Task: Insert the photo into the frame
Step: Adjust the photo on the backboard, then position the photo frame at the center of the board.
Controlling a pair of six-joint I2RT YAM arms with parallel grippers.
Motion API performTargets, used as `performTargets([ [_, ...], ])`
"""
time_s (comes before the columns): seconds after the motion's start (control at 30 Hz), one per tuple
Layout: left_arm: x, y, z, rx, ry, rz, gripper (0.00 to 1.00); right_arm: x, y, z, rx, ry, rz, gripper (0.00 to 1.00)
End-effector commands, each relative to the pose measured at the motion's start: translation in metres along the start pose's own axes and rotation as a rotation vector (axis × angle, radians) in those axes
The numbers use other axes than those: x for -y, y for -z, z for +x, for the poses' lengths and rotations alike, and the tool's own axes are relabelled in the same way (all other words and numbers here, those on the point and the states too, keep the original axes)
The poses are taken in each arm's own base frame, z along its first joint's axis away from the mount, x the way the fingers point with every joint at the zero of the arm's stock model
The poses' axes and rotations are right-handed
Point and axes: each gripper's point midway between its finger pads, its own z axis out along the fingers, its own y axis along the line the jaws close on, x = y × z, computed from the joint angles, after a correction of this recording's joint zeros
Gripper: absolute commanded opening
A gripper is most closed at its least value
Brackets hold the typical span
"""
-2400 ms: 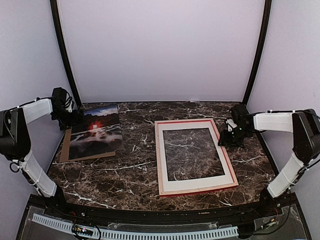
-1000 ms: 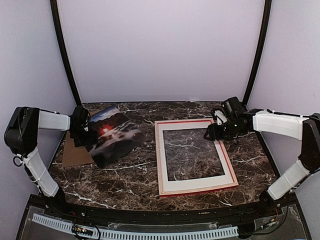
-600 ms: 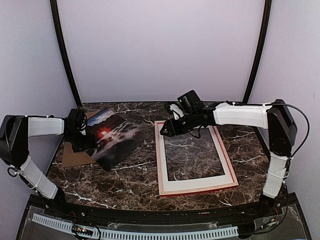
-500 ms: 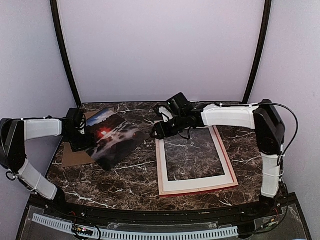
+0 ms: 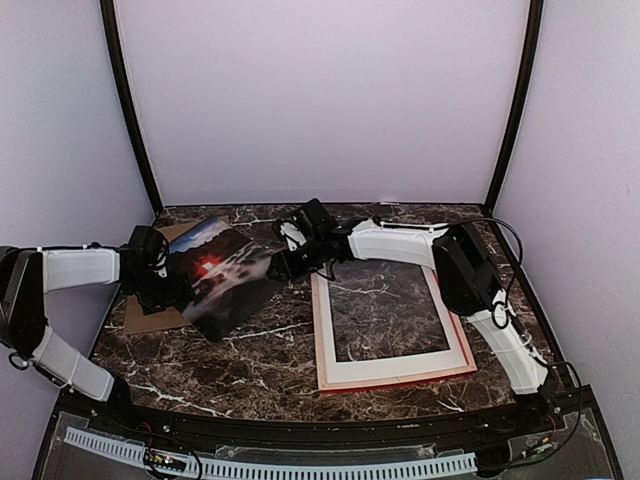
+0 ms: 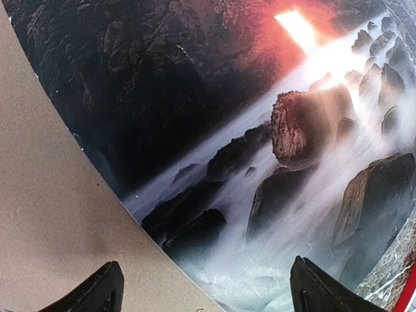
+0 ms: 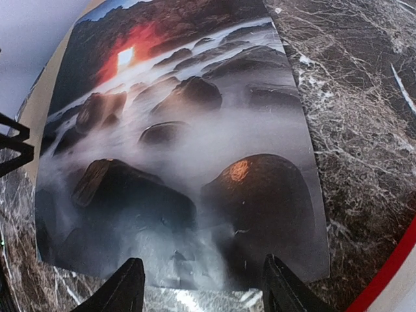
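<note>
Grasping the photo (image 7: pixel 182 149) was judged underway; left gripper (image 6: pixel 205 276) and right gripper (image 7: pixel 201 270) were seen open, empty. Its edge, just ahead of the right fingertips (image 7: pixel 127 286), was to be pinched next.

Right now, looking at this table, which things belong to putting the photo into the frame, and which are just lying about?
For the job:
photo
red frame

Just lying about:
white mat, lying on the frame
brown backing board, partly under the photo
</note>
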Motion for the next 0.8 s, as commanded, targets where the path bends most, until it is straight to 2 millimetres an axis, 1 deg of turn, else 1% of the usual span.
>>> performTargets([
  [0.0, 0.006, 0.004, 0.0, 0.024, 0.014, 0.039, 0.92, 0.011, -0.013, -0.009, 0.024, 0.004, 0.05, 0.64],
  [0.1, 0.005, 0.004, 0.001, 0.025, 0.017, 0.041, 0.92, 0.022, -0.019, -0.011, 0.04, 0.007, 0.096, 0.66],
  [0.2, 0.004, 0.004, 0.003, 0.024, 0.024, 0.042, 0.93, 0.029, -0.02, -0.014, 0.06, 0.019, 0.13, 0.67],
  [0.3, 0.004, 0.004, 0.005, 0.022, 0.03, 0.043, 0.93, 0.032, -0.02, -0.017, 0.073, 0.029, 0.153, 0.68],
  [0.47, 0.006, 0.0, 0.01, 0.008, 0.051, 0.065, 0.93, 0.036, -0.021, -0.017, 0.072, 0.034, 0.172, 0.69],
  [0.63, 0.013, -0.004, 0.015, -0.009, 0.073, 0.112, 0.93, 0.038, -0.023, -0.008, 0.038, 0.03, 0.177, 0.68],
  [0.77, 0.019, -0.008, 0.019, -0.025, 0.088, 0.155, 0.91, 0.036, -0.021, 0.007, -0.011, 0.023, 0.171, 0.65],
])
